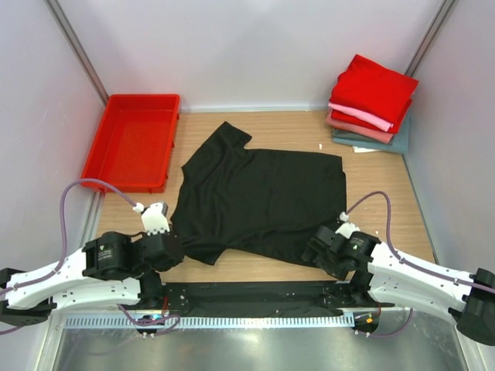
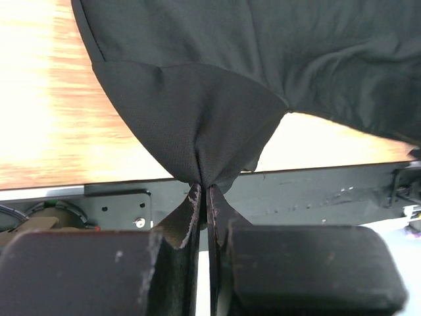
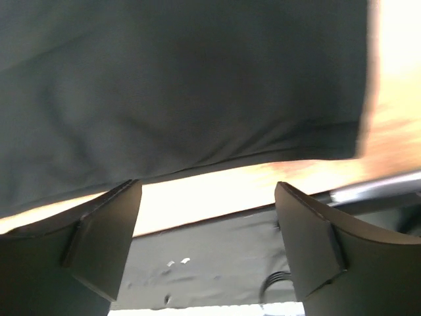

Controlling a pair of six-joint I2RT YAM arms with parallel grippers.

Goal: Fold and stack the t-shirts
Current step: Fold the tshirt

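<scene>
inside the clamped left end effector (image 2: 202, 192), a black t-shirt (image 2: 197, 112) fold vanishes.

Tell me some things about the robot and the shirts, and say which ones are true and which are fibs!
1. The left pincer is shut on the black t-shirt. True.
2. The right pincer is squeezing the shirt too. False: its jaws stand open by the hem, with nothing between them.
3. The folded shirts sit in the red tray. False: they are piled in the far right corner, and the tray is at the far left.
4. The top one of the pile is bright red. True.
</scene>
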